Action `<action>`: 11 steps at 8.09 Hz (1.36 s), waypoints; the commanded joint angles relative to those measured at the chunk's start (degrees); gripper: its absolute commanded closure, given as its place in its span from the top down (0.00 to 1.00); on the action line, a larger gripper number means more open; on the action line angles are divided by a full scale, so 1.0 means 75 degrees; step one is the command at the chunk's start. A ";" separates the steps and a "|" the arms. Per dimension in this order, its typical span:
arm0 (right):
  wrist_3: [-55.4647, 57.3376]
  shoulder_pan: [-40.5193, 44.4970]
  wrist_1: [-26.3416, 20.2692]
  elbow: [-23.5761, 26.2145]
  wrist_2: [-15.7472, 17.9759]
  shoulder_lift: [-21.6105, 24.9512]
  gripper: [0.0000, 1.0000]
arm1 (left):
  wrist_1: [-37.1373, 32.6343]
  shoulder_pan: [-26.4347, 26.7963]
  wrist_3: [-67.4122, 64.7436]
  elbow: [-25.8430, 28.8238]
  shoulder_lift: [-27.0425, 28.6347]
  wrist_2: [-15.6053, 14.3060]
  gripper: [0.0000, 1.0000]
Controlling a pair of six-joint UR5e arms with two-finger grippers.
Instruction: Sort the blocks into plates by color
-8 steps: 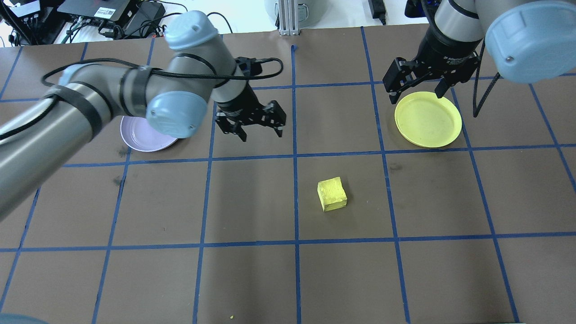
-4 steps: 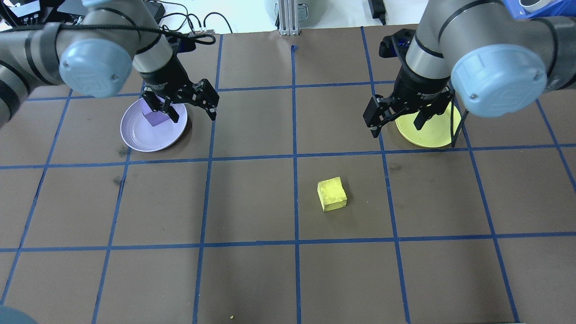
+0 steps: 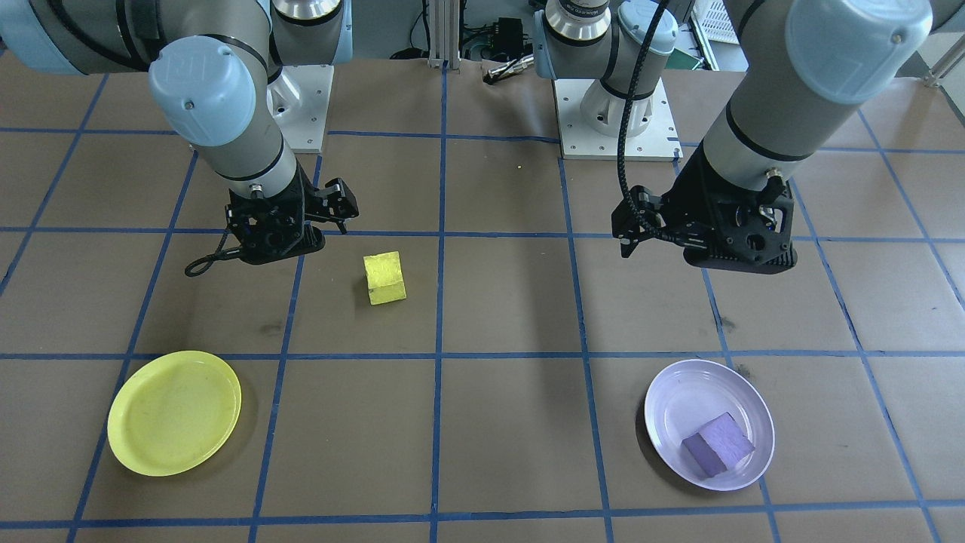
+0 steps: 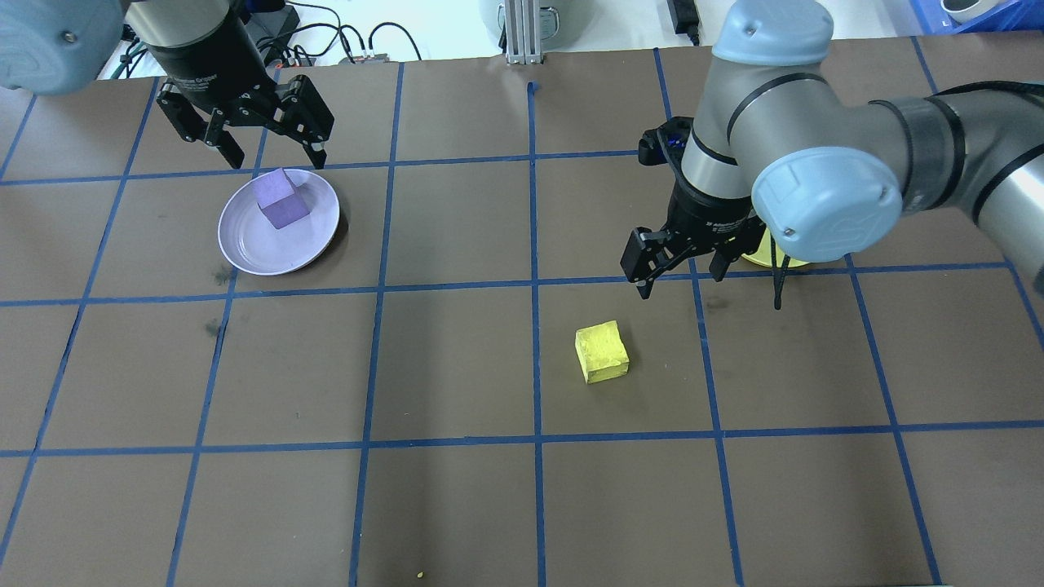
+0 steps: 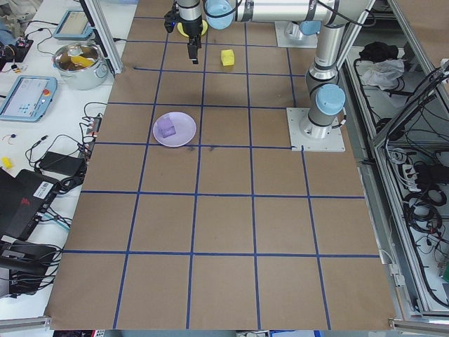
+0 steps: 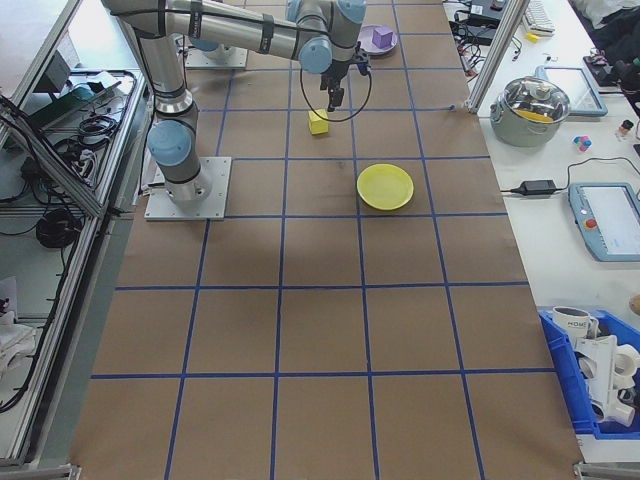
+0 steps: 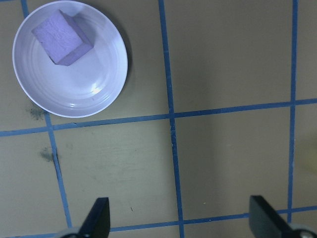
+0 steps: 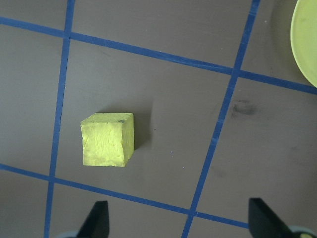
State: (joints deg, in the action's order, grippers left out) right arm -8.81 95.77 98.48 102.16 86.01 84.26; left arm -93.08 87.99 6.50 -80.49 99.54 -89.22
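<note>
Purple block [image 4: 281, 198] sits in lavender plate [image 4: 245, 253]. Left gripper [image 4: 259, 151] high above table, off to plate's side, jaws released, empty. Right gripper [image 4: 681, 275] near yellow block [image 4: 602, 352], jaws released.

yellow block [image 4: 602, 351] unobstructed, bare table [image 4: 457, 505] around

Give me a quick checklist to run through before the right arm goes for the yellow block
1. Right gripper open and empty: ok.
2. Yellow block free on the table, nothing touching it: ok.
3. Gripper centred over the block: not ok, the right wrist view shows it off to the left of the fingers.
4. Yellow plate empty for the drop: ok.
5. Purple block already in the lavender plate: ok.
6. Left gripper open and away from the yellow block: ok.
</note>
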 commanded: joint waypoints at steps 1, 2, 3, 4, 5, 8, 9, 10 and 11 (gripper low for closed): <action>0.0676 0.0692 0.0286 0.0125 -0.0007 -0.0486 1.00 | -0.0070 0.0022 0.0001 0.0114 -0.0310 -0.0164 1.00; 0.1030 0.0904 0.0566 0.0125 -0.0007 -0.0814 1.00 | -0.0070 0.0022 0.0001 0.0114 -0.0358 -0.0186 1.00; 0.1022 0.1092 0.0813 0.0125 0.0063 -0.1084 1.00 | -0.0081 0.0033 0.0001 0.0103 -0.0370 -0.0175 1.00; 0.1010 0.1187 0.0827 0.0125 0.0075 -0.1295 1.00 | -0.0093 0.0033 0.0001 0.0091 -0.0370 -0.0175 1.00; 0.1010 0.1187 0.0885 0.0137 0.0075 -0.1472 1.00 | -0.0093 0.0033 0.0001 0.0068 -0.0382 -0.0175 1.00; 0.1033 0.1187 0.0909 0.0137 0.0040 -0.1836 1.00 | -0.0093 0.0022 0.0001 0.0068 -0.0487 -0.0175 1.00; 0.1045 0.1187 0.0909 0.0148 0.0028 -0.1860 1.00 | -0.0081 0.0022 -0.0011 0.0044 -0.0499 -0.0175 1.00; 0.1057 0.1187 0.0909 0.0172 -0.0018 -0.1941 1.00 | -0.0081 0.0022 -0.0011 0.0067 -0.0545 -0.0175 1.00; 0.1057 0.1187 0.0920 0.0195 -0.0065 -0.2012 1.00 | -0.0093 0.0033 -0.0011 0.0091 -0.0720 -0.0163 1.00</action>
State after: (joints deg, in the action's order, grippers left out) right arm -0.95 104.67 105.29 103.35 86.05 70.14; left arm -93.72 88.17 6.43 -80.00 95.61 -90.52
